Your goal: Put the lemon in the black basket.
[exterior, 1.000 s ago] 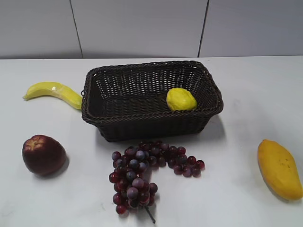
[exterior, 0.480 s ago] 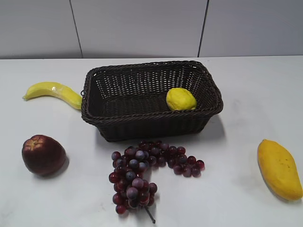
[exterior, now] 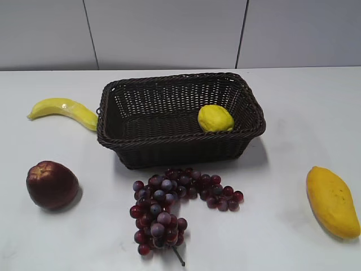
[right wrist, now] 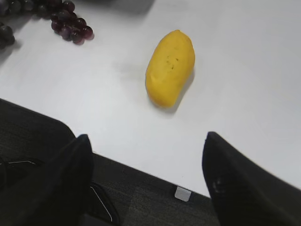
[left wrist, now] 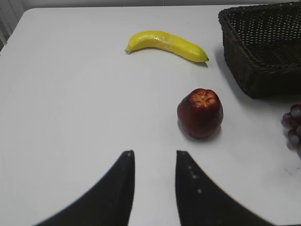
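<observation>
The lemon (exterior: 215, 118) lies inside the black basket (exterior: 175, 137), at its right end against the wall. The basket's corner also shows in the left wrist view (left wrist: 263, 66). Neither gripper shows in the exterior view. My left gripper (left wrist: 154, 153) is open and empty above bare table, short of the red apple (left wrist: 200, 113). My right gripper (right wrist: 146, 136) is open wide and empty at the table's front edge, short of the mango (right wrist: 170, 67).
A banana (exterior: 63, 110) lies left of the basket. A red apple (exterior: 51, 184) sits front left. A bunch of dark red grapes (exterior: 169, 206) lies in front of the basket. A mango (exterior: 331, 200) lies front right. The table's front edge (right wrist: 141, 167) is under my right gripper.
</observation>
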Motion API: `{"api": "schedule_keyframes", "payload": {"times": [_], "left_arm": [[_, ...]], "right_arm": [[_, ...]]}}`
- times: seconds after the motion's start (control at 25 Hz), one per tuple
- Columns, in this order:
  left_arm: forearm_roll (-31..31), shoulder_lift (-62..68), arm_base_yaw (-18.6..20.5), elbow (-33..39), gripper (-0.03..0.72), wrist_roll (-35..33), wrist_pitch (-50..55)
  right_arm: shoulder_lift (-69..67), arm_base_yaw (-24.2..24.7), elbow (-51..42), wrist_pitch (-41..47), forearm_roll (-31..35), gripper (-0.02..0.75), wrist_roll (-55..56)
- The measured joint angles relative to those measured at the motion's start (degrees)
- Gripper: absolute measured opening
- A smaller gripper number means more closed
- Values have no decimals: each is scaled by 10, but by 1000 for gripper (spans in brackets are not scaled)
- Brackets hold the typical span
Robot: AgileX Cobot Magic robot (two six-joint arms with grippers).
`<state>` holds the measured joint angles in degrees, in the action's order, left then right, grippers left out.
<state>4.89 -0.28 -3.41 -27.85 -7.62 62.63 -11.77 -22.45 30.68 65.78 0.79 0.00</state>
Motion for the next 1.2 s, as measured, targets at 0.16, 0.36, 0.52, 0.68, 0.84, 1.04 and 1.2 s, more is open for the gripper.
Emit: {"api": "schedule_keyframes", "payload": {"times": [0.16, 0.36, 0.52, 0.68, 0.84, 1.04, 1.2], "left_arm": [[0, 0, 0, 0, 237, 0, 0], [0, 0, 0, 0, 237, 0, 0], [0, 0, 0, 0, 237, 0, 0], [0, 0, 0, 0, 237, 0, 0], [0, 0, 0, 0, 237, 0, 0], [0, 0, 0, 0, 237, 0, 0], [0, 0, 0, 0, 237, 0, 0]], "right_arm": [[15, 0, -16, -40, 1, 587, 0], [15, 0, -21, -52, 2, 587, 0], [15, 0, -21, -54, 3, 587, 0], [17, 0, -21, -56, 3, 587, 0], [35, 19, -21, -56, 4, 587, 0], [78, 107, -21, -57, 4, 587, 0], [107, 168, -21, -57, 4, 587, 0]]}}
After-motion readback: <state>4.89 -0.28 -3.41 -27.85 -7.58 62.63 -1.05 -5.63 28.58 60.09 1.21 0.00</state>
